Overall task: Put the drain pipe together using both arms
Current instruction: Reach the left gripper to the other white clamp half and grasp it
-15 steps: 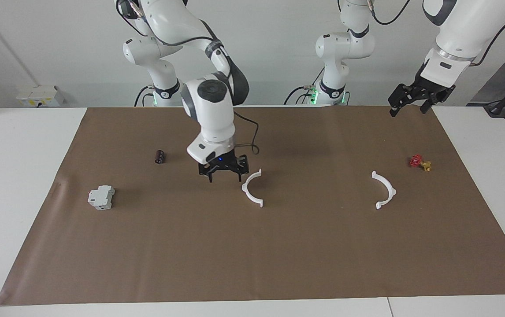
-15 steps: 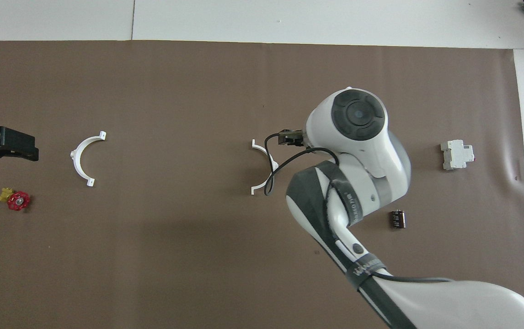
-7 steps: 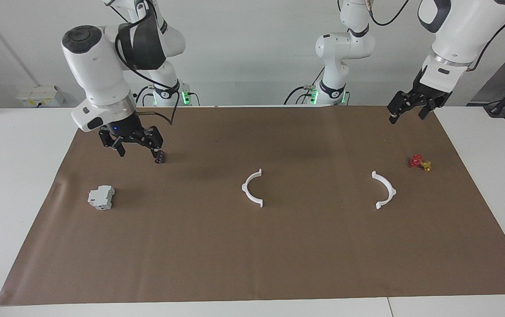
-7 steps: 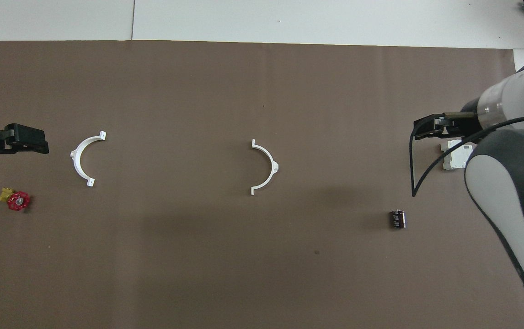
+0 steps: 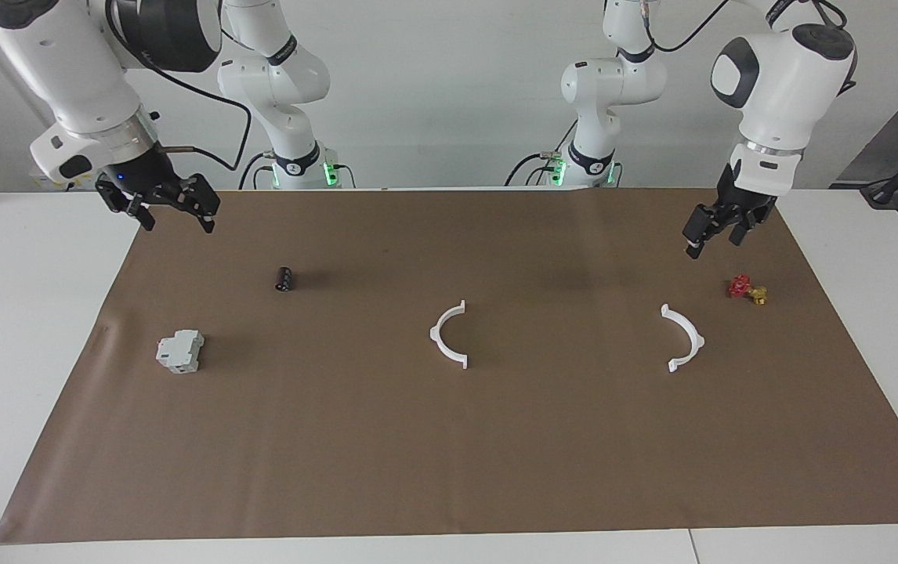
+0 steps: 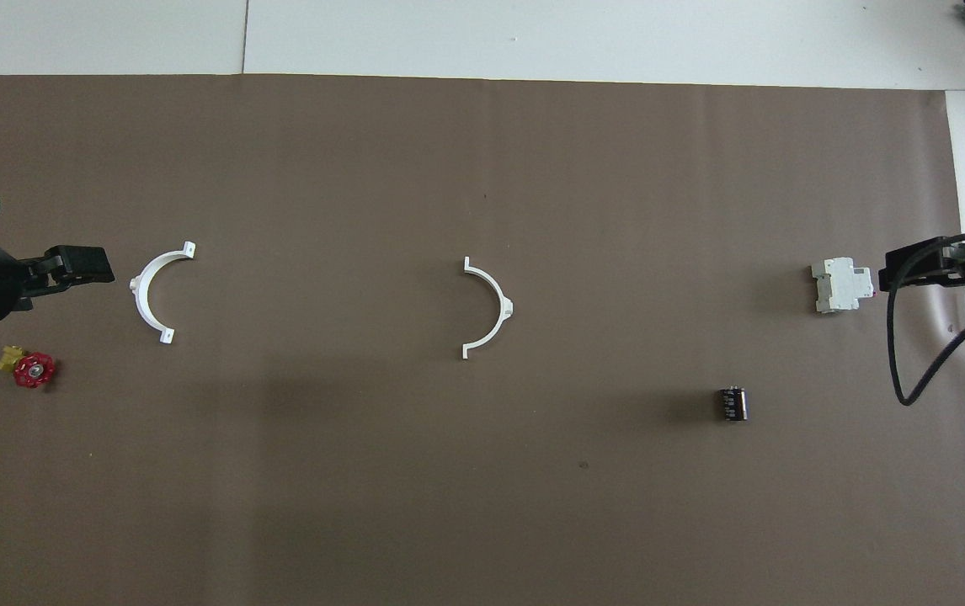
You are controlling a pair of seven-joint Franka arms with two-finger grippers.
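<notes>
Facing view, scanned left to right. Brown mat [image 5: 449, 439] covers most of a white table. Top corner at the right arm's end: right gripper [image 5: 171, 215] hangs raised over the mat's edge near the robots, fingers apart, holding nothing. On the mat nearby: small black cylinder [image 5: 284, 279], and farther from the robots a grey-white boxy block [image 5: 180, 351].

Mid-table: one white half-ring [image 5: 448, 334] of the drain pipe lies flat, nothing touching it. Well apart, toward the left arm's end, second half-ring [image 5: 682, 338] also lies flat. Their open sides face each other across bare mat. Just nearer the robots than the second piece: small red-and-yellow valve [image 5: 747, 289].

Above valve & second half-ring: left gripper [image 5: 711, 236], raised, tilted, empty; fingers look apart, though seen edge-on so that's hard to confirm by eye.

Judgement: task barely begun, halves unjoined, neither held. Step in hand is prob. the left arm's approach to its near half-ring. To do it well: come down over the arc's middle, not the end tabs, w/ fingers straddling the thin wall; avoid bumping the valve. Thin plastic may skid on the mat, so close gently & squarely. Right arm should take the mid-table half likewise, keeping tabs free to mate.
</notes>
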